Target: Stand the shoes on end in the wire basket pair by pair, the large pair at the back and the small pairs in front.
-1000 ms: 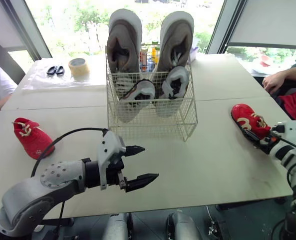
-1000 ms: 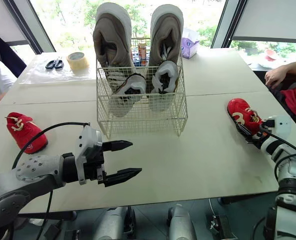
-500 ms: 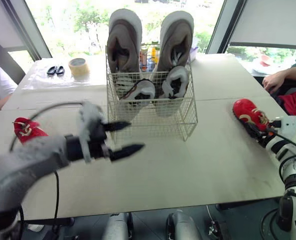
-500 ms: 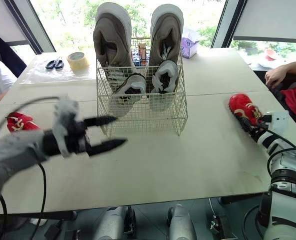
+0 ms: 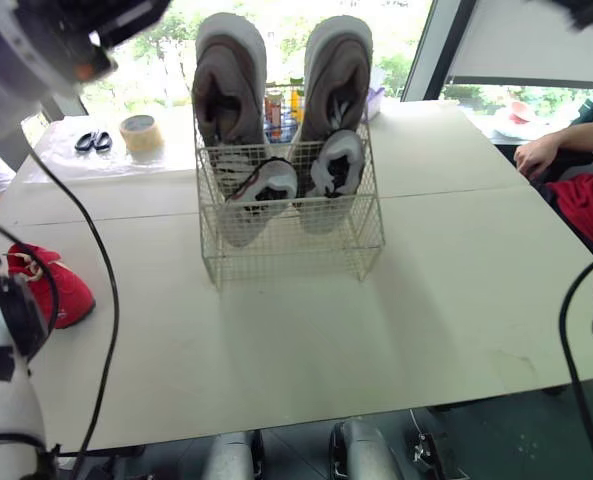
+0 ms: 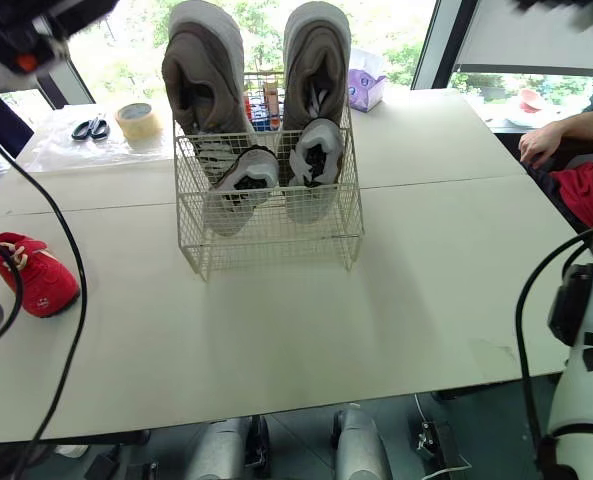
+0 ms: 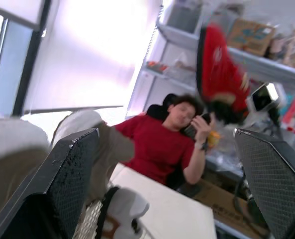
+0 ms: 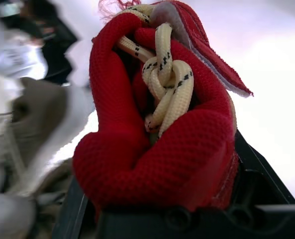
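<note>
The wire basket (image 5: 286,240) stands mid-table. A large grey pair (image 5: 229,85) stands on end at its back, and a small grey-and-white pair (image 5: 261,185) in front. One small red shoe (image 5: 51,285) lies on the table at the far left. My right gripper (image 8: 162,191) is shut on the other red shoe (image 8: 157,124), held high in the air; the left wrist view shows this shoe (image 7: 219,69) raised. My left gripper (image 7: 164,134) is also raised, open, with nothing between its fingers.
A tape roll (image 5: 141,132) and scissors (image 5: 89,141) lie at the back left of the table. A purple tissue box (image 6: 364,88) sits behind the basket. A person's hand (image 5: 536,155) rests at the table's right edge.
My right gripper has lifted the red shoe off the table's right side and high up. My left arm swung from in front of the basket up to the upper left.
</note>
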`<action>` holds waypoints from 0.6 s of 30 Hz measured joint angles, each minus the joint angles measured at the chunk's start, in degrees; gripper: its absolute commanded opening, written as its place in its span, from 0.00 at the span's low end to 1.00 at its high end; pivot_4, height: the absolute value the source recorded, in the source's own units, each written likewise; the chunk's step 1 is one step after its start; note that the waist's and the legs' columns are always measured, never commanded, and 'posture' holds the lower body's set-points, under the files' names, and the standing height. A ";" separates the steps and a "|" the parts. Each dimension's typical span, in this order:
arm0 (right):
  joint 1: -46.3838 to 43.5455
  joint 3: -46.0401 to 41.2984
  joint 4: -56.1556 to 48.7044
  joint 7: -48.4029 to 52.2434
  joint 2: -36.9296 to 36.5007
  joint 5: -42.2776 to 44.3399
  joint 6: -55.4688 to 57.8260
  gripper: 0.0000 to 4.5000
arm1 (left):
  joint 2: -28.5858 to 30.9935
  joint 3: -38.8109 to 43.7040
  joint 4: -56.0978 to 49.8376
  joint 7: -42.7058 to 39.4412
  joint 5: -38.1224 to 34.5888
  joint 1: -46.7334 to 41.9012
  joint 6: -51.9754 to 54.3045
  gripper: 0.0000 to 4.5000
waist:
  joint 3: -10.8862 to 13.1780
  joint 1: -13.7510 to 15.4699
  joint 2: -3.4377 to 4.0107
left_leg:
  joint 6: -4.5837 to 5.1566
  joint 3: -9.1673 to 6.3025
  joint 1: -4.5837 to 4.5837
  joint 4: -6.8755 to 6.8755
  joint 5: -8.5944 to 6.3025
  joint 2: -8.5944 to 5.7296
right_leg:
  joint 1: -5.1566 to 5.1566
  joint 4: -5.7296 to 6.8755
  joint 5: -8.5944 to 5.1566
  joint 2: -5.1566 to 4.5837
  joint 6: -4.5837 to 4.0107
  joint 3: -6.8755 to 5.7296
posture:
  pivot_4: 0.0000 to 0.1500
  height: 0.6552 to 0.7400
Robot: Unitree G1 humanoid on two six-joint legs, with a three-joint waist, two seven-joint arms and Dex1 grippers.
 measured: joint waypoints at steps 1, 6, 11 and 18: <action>0.19 1.68 -1.09 0.82 0.92 -1.06 -0.80 0.41 | 0.07 -1.11 1.89 -2.90 2.37 -2.03 0.27 1.00 | 0.03 0.21 -0.04 | 0.02 -0.01 -0.03 0.03 -0.01 0.00 | -0.02 0.00 0.00 0.00 0.00 0.00 | 1.00 0.15; 0.26 3.73 -2.27 2.60 2.61 -3.18 -4.38 0.41 | 0.08 -5.11 5.81 -13.11 9.83 -6.04 4.60 1.00 | 0.08 0.19 -0.12 | 0.01 -0.04 -0.49 0.17 0.00 0.05 | -0.42 0.10 0.00 0.03 0.01 -0.02 | 1.00 0.15; 0.25 4.60 -1.91 3.69 6.12 -4.06 -7.39 0.41 | -2.82 -7.29 7.25 -18.50 15.73 -9.06 5.49 1.00 | 0.09 -0.23 -0.09 | -0.03 -0.04 -0.53 0.23 0.03 0.08 | -0.55 0.29 -0.01 0.03 0.00 -0.01 | 1.00 0.15; 0.20 5.26 -1.88 4.78 7.95 -5.58 -10.34 0.41 | -5.54 -8.92 10.17 -24.53 21.30 -10.36 7.35 1.00 | 0.10 -0.05 -0.08 | -0.03 -0.05 -0.59 0.36 0.03 0.08 | -0.60 0.40 -0.01 0.02 0.01 0.01 | 1.00 0.15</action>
